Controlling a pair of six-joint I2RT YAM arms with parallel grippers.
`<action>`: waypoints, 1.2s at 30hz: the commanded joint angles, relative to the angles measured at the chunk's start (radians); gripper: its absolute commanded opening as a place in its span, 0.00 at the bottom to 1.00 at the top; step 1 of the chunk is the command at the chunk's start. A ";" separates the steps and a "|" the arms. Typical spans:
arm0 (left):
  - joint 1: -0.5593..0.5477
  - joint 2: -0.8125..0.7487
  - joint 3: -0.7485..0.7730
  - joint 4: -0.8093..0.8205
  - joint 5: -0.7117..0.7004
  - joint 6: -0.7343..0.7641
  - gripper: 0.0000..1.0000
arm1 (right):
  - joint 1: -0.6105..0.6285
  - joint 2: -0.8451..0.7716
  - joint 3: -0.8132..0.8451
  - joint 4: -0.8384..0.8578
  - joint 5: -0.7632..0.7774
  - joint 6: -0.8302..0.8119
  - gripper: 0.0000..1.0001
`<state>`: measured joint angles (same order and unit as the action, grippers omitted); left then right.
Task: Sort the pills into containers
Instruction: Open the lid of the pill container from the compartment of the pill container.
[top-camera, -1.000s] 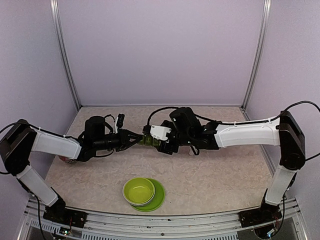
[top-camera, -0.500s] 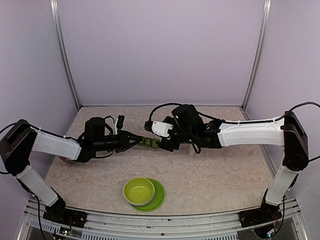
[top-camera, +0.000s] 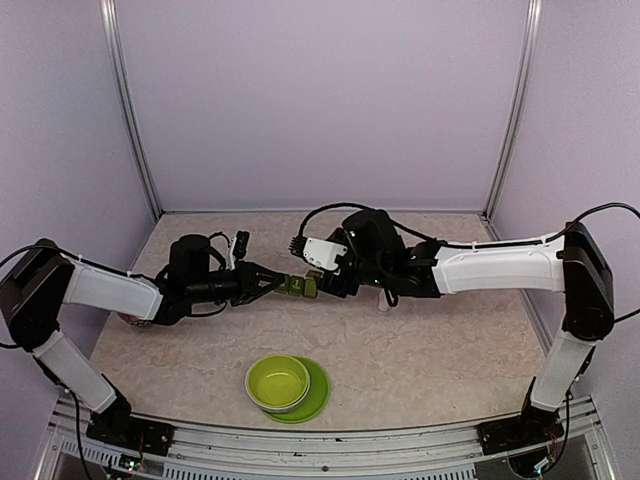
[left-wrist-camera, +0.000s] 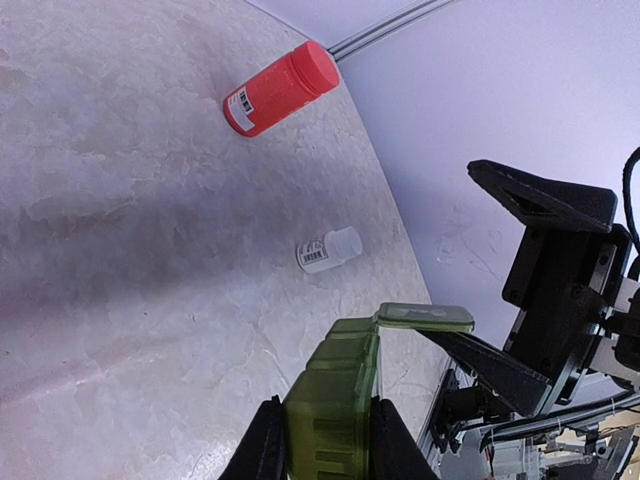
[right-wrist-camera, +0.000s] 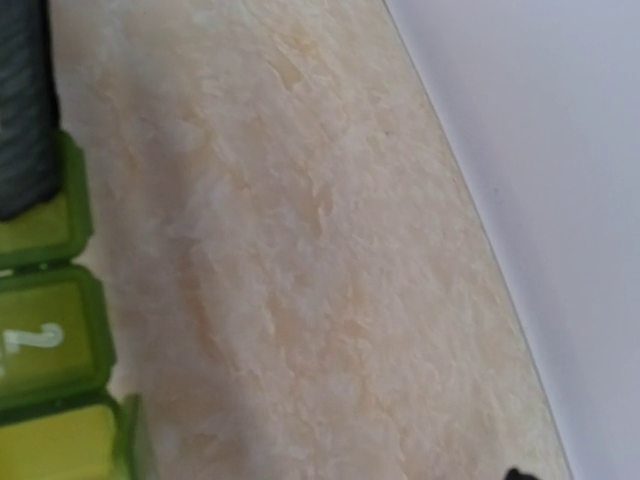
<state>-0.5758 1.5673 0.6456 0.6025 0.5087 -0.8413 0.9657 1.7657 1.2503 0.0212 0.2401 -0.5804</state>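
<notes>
Containers, end lid flipped up, are pinched in the left gripper beyond the lime-green bowl. Right gripper gapes wide beside that lid, gripping nothing.

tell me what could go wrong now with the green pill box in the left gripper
1. The left gripper pinches the green plastic three-compartment strip box at its near end only, so a push from the open right gripper could twist it loose.
2. The right gripper's lower finger sits close beside the raised end lid; it may knock that lid shut or strain its hinge.
</notes>
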 joint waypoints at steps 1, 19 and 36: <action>-0.011 0.003 0.006 0.013 0.016 0.010 0.18 | -0.010 0.019 0.043 0.039 0.039 0.019 0.79; -0.021 0.010 0.008 0.016 0.018 0.016 0.18 | -0.033 0.057 0.063 0.049 0.070 0.048 0.79; -0.022 -0.008 0.004 0.021 0.038 0.040 0.18 | -0.045 0.099 0.062 -0.007 0.007 0.053 0.80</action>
<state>-0.5911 1.5764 0.6456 0.6025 0.5209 -0.8288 0.9279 1.8446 1.2938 0.0463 0.2768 -0.5323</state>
